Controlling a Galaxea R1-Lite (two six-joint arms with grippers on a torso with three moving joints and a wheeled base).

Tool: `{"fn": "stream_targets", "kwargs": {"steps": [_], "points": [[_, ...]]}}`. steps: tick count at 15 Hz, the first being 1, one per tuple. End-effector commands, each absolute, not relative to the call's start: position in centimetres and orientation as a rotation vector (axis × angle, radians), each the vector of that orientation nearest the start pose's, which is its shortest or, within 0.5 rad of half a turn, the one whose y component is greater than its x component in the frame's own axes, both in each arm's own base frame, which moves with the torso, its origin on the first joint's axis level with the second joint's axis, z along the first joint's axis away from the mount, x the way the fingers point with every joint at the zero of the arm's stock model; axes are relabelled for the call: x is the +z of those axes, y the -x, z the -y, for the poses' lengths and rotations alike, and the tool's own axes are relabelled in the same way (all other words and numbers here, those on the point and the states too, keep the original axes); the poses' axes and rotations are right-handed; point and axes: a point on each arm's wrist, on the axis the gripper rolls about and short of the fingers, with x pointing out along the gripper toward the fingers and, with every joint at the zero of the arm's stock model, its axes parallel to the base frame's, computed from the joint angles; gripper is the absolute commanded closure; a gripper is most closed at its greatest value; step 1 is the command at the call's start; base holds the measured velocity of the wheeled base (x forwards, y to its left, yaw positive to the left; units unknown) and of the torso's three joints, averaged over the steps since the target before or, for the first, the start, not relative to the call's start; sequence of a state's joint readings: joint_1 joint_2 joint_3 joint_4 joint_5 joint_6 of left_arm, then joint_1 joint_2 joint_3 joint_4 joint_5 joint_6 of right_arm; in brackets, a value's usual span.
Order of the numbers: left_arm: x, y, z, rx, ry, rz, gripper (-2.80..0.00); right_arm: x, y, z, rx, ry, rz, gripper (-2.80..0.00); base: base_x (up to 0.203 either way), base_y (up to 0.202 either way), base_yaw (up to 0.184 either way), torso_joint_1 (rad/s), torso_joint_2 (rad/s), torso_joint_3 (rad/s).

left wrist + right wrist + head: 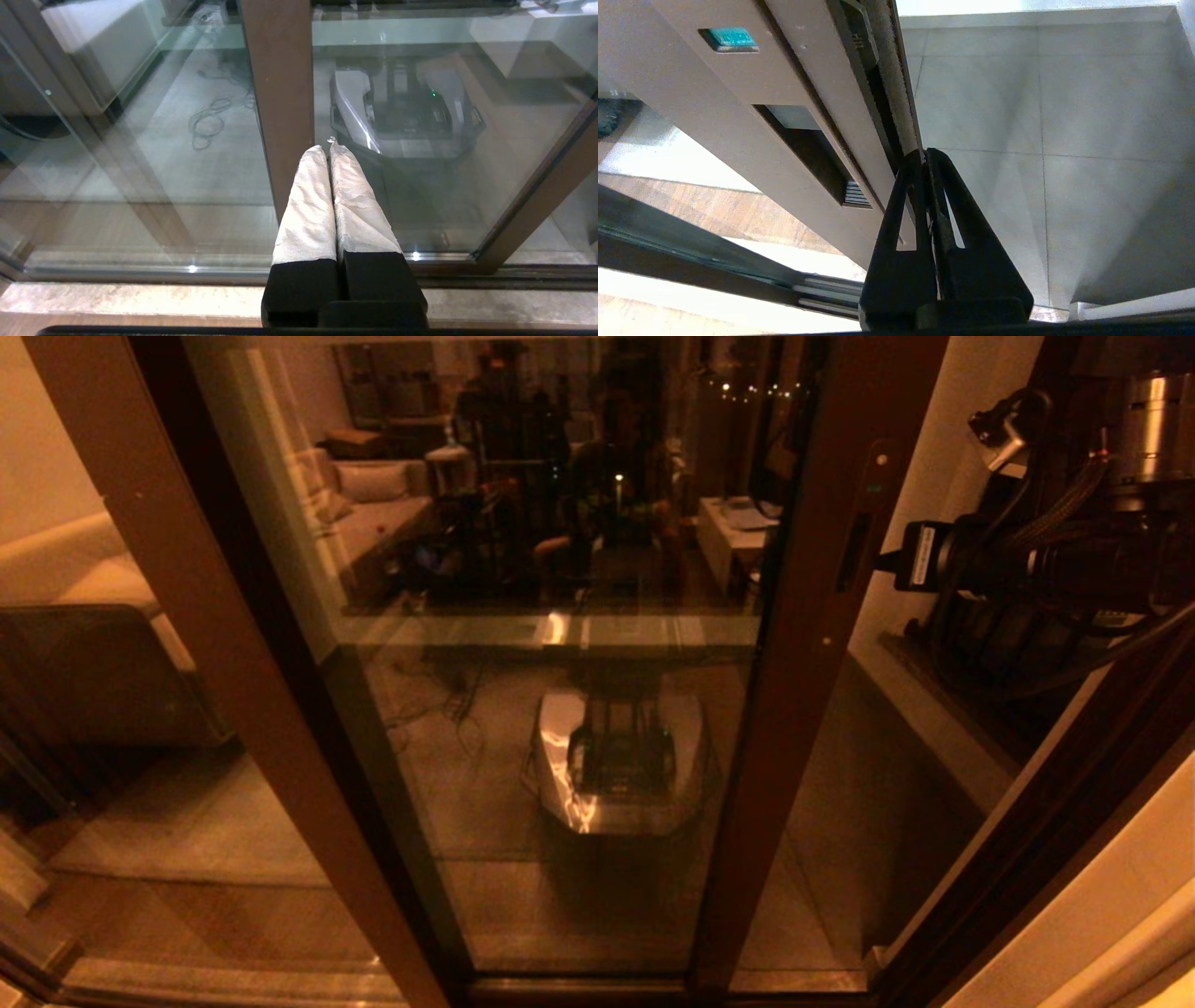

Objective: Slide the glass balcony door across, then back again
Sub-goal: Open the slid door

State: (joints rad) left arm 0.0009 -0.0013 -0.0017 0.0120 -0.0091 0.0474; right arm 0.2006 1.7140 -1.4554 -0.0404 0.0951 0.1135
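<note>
Glass balcony door (pixel 560 644) fills most of the head view, its pane reflecting the room, and stands partly slid toward my left, leaving an open gap (pixel 840 821) on the right onto the tiled balcony floor (pixel 1064 116). Its dark stile (pixel 794 709) carries the recessed handle slot (pixel 854 555). My right gripper (pixel 927 154) has its fingers pressed together, the tips at the stile's outer edge just beside the slot; I cannot tell whether they touch. To do this step well, I judge I should keep the tips flat on that edge and push level along the track, not inward against the glass. My left gripper (pixel 327 149), fingers together too, hangs parked low before the fixed panel's stile (pixel 280 93).
</note>
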Motion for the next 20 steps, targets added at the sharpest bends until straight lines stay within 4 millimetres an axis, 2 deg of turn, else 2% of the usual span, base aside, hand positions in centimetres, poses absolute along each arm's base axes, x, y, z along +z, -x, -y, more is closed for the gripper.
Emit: {"fn": "stream_targets", "kwargs": {"steps": [1,5,11,20], "points": [[7.5,2.3,0.0,-0.008,-0.048,-0.009,0.00,30.1,-32.6,-7.4,0.306,-0.101,-0.241,0.00,0.000,0.000,0.000,0.000,0.00,0.000],[7.5,2.3,0.0,-0.008,-0.048,-0.009,0.00,30.2,-32.5,-8.6,0.300,-0.100,-0.238,0.00,0.000,0.000,0.000,0.000,0.00,0.000],[7.5,2.3,0.0,-0.008,-0.048,-0.009,0.00,30.2,-33.2,-9.1,0.301,-0.104,-0.234,0.00,0.000,0.000,0.000,0.000,0.00,0.000],[7.5,2.3,0.0,-0.009,-0.048,-0.009,0.00,29.7,-33.8,-12.5,0.308,-0.111,-0.240,0.00,0.000,0.000,0.000,0.000,0.00,0.000]]}}
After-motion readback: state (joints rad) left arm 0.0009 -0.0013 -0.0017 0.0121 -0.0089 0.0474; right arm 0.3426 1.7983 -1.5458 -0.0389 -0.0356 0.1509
